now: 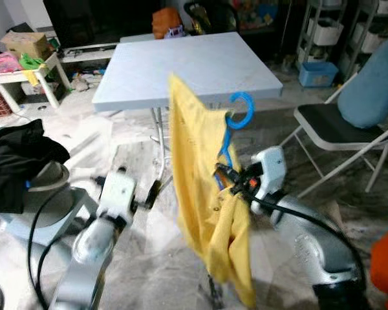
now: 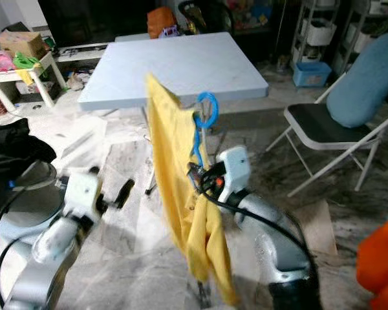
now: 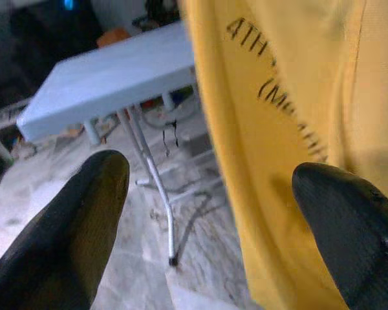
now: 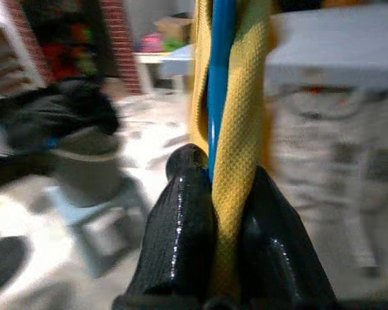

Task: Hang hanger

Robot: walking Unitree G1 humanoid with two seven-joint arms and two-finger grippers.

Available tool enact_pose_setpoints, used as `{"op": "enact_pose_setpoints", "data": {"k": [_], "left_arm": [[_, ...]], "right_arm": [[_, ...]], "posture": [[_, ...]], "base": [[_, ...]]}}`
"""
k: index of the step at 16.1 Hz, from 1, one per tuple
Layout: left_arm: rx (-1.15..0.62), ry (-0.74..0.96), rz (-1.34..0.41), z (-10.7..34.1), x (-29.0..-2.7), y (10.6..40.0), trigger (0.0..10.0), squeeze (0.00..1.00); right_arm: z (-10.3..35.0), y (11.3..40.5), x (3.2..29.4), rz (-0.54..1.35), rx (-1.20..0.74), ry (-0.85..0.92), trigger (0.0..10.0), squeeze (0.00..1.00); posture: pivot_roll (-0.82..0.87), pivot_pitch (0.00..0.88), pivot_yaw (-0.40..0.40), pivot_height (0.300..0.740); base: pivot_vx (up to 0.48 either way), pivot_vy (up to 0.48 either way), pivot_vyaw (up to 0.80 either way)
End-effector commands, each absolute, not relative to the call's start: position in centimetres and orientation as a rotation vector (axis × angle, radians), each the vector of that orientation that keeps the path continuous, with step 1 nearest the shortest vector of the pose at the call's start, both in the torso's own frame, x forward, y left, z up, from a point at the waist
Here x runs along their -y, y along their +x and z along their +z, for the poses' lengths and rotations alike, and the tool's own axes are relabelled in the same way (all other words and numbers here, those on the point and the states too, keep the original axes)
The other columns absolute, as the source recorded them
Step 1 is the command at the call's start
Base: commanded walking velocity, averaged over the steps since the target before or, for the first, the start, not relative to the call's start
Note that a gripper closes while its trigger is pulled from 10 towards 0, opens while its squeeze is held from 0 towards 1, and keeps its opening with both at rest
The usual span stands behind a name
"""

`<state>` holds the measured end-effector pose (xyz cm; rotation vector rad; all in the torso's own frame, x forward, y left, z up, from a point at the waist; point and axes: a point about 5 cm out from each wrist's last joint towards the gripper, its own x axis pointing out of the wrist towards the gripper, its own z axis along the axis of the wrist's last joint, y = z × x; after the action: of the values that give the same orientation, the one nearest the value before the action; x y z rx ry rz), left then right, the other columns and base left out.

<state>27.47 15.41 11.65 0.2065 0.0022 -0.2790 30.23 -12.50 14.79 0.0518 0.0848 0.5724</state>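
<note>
A: Where is the hanger (image 1: 231, 132) held, relative to the pale blue surface (image 1: 181, 61)?

B: It is held up in front of the surface's near edge by the right tool (image 1: 227, 177), whose fingers (image 4: 181, 219) are clamped together on the blue shaft and on a fold of the yellow shirt (image 1: 197, 187) draped over it. The hook is seen above the tool, curled open.

A: And the left tool (image 3: 207, 213)?

B: Its fingers are spread apart, just beside the shirt on the side away from the folding chair (image 1: 339, 129); nothing is gripped.

A: What could go wrong?

B: The shirt is bunched toward one side, so it could be dragged off if the hanger is tilted. Because cloth is pinched with the shaft, the hold may be slippery and the hanger could be twisted or dropped. No rail is seen near the surface, so the hook could be offered to nothing.
</note>
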Motion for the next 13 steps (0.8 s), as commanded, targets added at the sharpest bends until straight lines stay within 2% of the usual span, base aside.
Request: {"op": "enact_pose_setpoints", "data": {"k": [1, 2, 3, 9, 13], "left_arm": [[-0.009, 0.235, -0.289, 11.4, -15.4, 27.6, 10.0, 0.00], [-0.005, 0.237, -0.302, 11.5, -15.0, 27.7, 10.0, 0.00], [-0.004, 0.236, -0.315, 11.4, -14.7, 27.7, 10.0, 0.00], [0.010, 0.177, -0.372, 11.2, -13.4, 27.5, 10.0, 0.00], [-0.013, 0.166, -0.346, 10.8, -14.1, 27.5, 10.0, 0.00]], "right_arm": [[15.9, 31.6, 13.9, 0.427, -0.021, -0.027, 10.0, 0.00], [15.3, 32.9, 16.5, 0.201, -0.044, -0.098, 10.0, 0.00], [15.3, 33.1, 17.6, 0.133, -0.053, -0.090, 10.0, 0.00], [14.6, 32.8, 18.2, 0.047, -0.056, -0.143, 10.0, 0.00], [14.5, 33.0, 18.4, 0.024, -0.049, -0.118, 10.0, 0.00]], "posture": [[0.02, 0.000, 0.036, 0.740], [0.02, 0.000, 0.042, 0.740], [0.02, 0.000, 0.045, 0.740], [0.01, 0.000, 0.046, 0.740], [0.01, 0.000, 0.046, 0.740]], "base": [[0.000, 0.000, 0.00], [0.000, 0.000, 0.00], [0.000, 0.000, 0.00], [0.000, 0.000, 0.00], [0.000, 0.365, -0.11]]}}
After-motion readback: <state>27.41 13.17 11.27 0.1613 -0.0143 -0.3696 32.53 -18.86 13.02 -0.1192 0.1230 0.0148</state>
